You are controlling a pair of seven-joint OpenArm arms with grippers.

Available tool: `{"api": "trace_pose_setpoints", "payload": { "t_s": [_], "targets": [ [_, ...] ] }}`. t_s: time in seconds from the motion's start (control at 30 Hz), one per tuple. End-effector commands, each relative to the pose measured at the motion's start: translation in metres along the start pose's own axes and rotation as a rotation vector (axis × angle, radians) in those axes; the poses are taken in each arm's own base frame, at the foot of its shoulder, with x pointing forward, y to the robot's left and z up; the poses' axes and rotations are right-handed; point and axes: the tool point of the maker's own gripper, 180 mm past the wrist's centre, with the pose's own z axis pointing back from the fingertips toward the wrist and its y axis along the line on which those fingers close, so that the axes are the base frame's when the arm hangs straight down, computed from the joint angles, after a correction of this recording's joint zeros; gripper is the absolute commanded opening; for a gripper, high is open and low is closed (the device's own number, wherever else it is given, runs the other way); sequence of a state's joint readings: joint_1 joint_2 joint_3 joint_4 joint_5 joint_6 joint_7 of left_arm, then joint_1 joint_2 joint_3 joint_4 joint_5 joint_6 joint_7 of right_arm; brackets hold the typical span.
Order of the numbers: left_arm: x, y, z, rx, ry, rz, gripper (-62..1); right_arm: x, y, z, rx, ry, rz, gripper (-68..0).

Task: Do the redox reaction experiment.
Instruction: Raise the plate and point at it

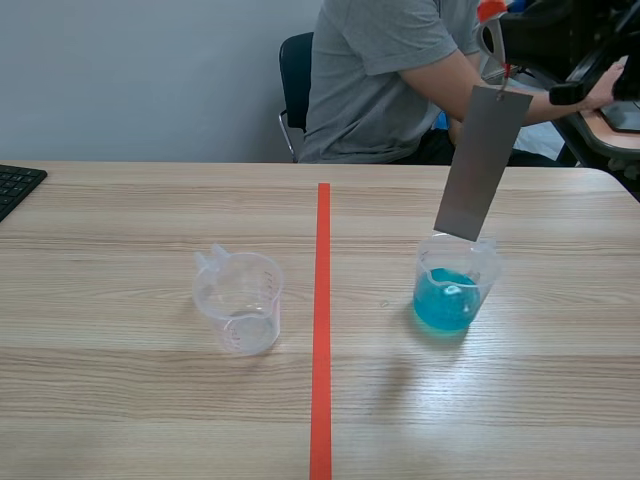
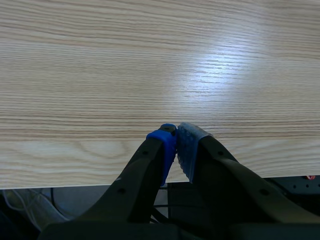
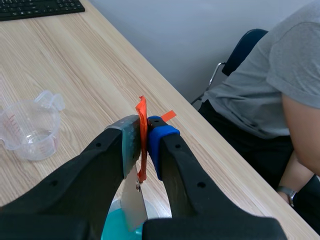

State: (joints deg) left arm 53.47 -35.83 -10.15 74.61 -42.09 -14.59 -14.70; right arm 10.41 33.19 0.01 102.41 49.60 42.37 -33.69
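Pale wood-grain tabletop (image 1: 150, 420) fills the foreground, split down the middle by an orange-red tape line (image 1: 322, 340). A broad bare band of wood lies between the near edge and both cups.

Left of the line stands a clear plastic measuring cup with nothing in it (image 1: 238, 300), upright, handle turned away from the robot. Right of the line, well apart from it, stands a clear plastic cup holding blue liquid (image 1: 455, 290), set well in from the tabletop's right edge. A black keyboard (image 1: 15, 185) pokes in at the far left edge. Across the far edge sits a person in a grey T-shirt (image 1: 380, 80) on a dark chair (image 1: 295, 70).

The left tool (image 2: 176, 142) hangs over the near edge of the tabletop, its two pads pressed together with nothing between them.

The right tool (image 3: 144, 125) is raised above the blue cup, fingers clamped on a thin orange tag (image 3: 142, 135). From that tag hangs a flat grey metal strip (image 1: 480, 165), tilted, its lower edge level with the blue cup's rim; contact with the rim or the liquid cannot be told.
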Motion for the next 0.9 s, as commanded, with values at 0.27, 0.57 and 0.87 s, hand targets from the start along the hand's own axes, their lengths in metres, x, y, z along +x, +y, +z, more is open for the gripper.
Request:
{"api": "trace_pose_setpoints", "payload": {
  "t_s": [0.27,0.57,0.87],
  "targets": [
    [0.063,-0.029,-0.014,-0.244,-0.093,-0.144,-56.5,0.023,-0.003,0.008,-0.005,-0.060,0.031,-66.0],
    [0.143,-0.075,-0.042,-0.479,-0.223,-0.312,-56.5,0.023,-0.003,0.008,-0.004,-0.060,0.030,-66.0],
    [0.174,-0.153,-0.069,-0.689,-0.294,-0.390,-56.5,0.024,-0.002,0.008,-0.001,-0.065,0.026,-66.0]
  ]
}}
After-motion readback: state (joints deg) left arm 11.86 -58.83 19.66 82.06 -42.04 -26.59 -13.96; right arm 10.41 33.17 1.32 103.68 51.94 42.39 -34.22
